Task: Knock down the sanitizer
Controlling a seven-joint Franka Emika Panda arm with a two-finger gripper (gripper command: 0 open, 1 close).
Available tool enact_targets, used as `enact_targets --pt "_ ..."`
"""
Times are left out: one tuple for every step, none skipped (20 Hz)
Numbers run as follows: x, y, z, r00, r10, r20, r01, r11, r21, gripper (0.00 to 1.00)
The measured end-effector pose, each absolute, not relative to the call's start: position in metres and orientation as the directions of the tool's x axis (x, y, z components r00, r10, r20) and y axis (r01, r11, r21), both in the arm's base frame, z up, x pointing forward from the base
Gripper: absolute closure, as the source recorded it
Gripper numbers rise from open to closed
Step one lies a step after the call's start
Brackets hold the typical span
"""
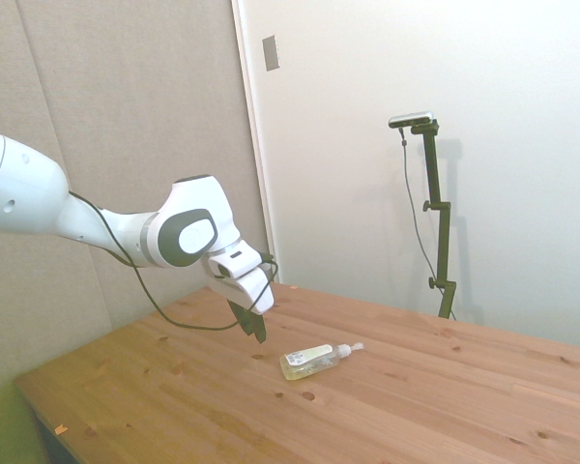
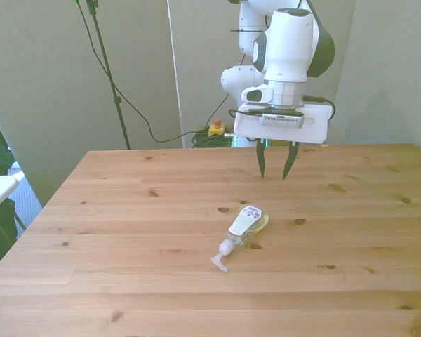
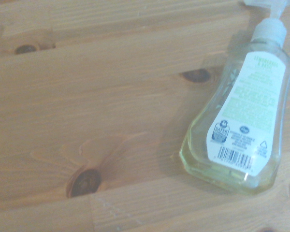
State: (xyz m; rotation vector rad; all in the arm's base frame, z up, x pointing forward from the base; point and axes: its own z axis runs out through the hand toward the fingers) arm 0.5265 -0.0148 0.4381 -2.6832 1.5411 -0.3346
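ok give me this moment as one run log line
sanitizer: lying flat on table | pincer: open, empty, raised beside bottle | contact: none

There is one sanitizer point(image 2: 244, 228) bottle. It has one white pump top point(image 2: 222, 256) and one label point(image 3: 244, 116). There is one wooden worktop point(image 2: 126, 210). There is one gripper point(image 2: 275, 170) with two fingers point(image 2: 261, 161).

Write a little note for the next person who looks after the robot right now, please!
Gripper: open, holding nothing, hanging above the table, apart from the bottle.
Sanitizer: lying flat on its side on the wood, label up, pump nozzle pointing toward the front view's lower left. In the front view it lies nearer the camera than the gripper.
Done: the sanitizer is down.
Left: nothing more on the bottle; the arm could simply pull back.
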Motion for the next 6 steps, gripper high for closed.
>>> enact_targets --pt "0.521 -0.012 0.437 0.491 -0.854 0.17 -0.848 -0.513 -0.129 0.0" --pt "0.516 -0.009 0.436 0.496 -0.852 0.169 -0.846 -0.518 -0.127 0.0" --pt "0.511 -0.007 0.435 0.5 -0.849 0.169 -0.844 -0.522 -0.124 0.0" --pt "0.508 -0.004 0.435 0.505 -0.847 0.169 -0.841 -0.526 -0.122 0.0" --pt "0.504 -0.001 0.434 0.51 -0.844 0.169 -0.839 -0.531 -0.12 0.0" --pt "0.501 0.002 0.434 0.515 -0.841 0.17 -0.836 -0.536 -0.119 0.0"
